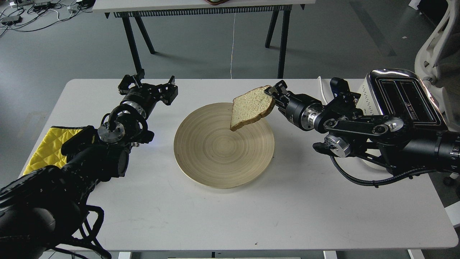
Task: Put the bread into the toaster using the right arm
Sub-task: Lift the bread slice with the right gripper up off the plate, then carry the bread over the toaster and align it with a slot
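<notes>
The bread (pixel 249 107), a pale tan slice with a brown crust, hangs tilted in the air above the far right part of the round wooden plate (pixel 215 158). My right gripper (pixel 272 94) is shut on the slice's right edge. The cream-white toaster (pixel 402 99) with its chrome top and two black slots stands at the table's right edge, behind my right arm. My left gripper (pixel 148 85) is open and empty at the far left of the table, away from the plate.
A yellow cloth (pixel 50 145) lies at the table's left edge under my left arm. The toaster's white cord (pixel 324 97) runs off the far edge. A second table's black legs (pixel 138 39) stand beyond. A white chair (pixel 436 39) is at the far right.
</notes>
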`<state>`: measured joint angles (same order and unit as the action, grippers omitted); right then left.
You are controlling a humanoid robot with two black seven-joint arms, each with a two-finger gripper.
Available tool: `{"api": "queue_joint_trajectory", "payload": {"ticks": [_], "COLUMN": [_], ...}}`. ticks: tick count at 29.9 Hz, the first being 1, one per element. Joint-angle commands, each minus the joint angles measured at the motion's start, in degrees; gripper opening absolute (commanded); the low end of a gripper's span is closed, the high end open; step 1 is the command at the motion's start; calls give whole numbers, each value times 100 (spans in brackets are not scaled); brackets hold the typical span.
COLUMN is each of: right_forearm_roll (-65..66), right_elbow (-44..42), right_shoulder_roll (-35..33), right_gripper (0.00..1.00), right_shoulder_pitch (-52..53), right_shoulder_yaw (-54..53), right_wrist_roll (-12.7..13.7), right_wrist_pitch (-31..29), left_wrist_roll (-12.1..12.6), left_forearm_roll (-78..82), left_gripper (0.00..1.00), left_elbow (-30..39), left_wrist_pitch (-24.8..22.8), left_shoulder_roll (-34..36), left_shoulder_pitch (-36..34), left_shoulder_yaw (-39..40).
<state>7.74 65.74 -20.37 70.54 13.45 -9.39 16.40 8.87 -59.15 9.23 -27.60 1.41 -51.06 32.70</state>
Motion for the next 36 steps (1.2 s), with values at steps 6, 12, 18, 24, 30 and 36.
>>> {"api": "queue_joint_trajectory", "payload": {"ticks": [6, 12, 18, 24, 30, 36], "right_forearm_roll": [44, 930, 1976, 2566, 2918, 3093], "right_elbow": [992, 1678, 1890, 1828, 1574, 1196], "right_shoulder_roll": [-1582, -3006, -4097, -4528, -4599, -4608], "right_gripper": [15, 15, 15, 15, 15, 15], "right_shoulder_pitch": [1144, 2129, 2526, 2631, 2693, 2693], "right_shoulder_yaw": [87, 333, 465, 887, 1589, 1941], "right_wrist_roll": [60, 542, 851, 860, 868, 868], "right_wrist_pitch": [3, -76, -471, -621, -621, -629], "left_wrist_roll": [1, 1, 1, 1, 1, 1], "left_forearm_roll": [0, 0, 0, 0, 0, 0], "left_gripper": [100, 100, 100, 100, 100, 100], "left_elbow": [0, 0, 0, 0, 0, 0], "left_wrist_pitch": [0, 0, 0, 0, 0, 0], "left_shoulder_roll": [0, 0, 0, 0, 0, 0], "left_shoulder_pitch": [-1, -1, -1, -1, -1, -1], "left_shoulder_yaw": [0, 0, 0, 0, 0, -9]}}
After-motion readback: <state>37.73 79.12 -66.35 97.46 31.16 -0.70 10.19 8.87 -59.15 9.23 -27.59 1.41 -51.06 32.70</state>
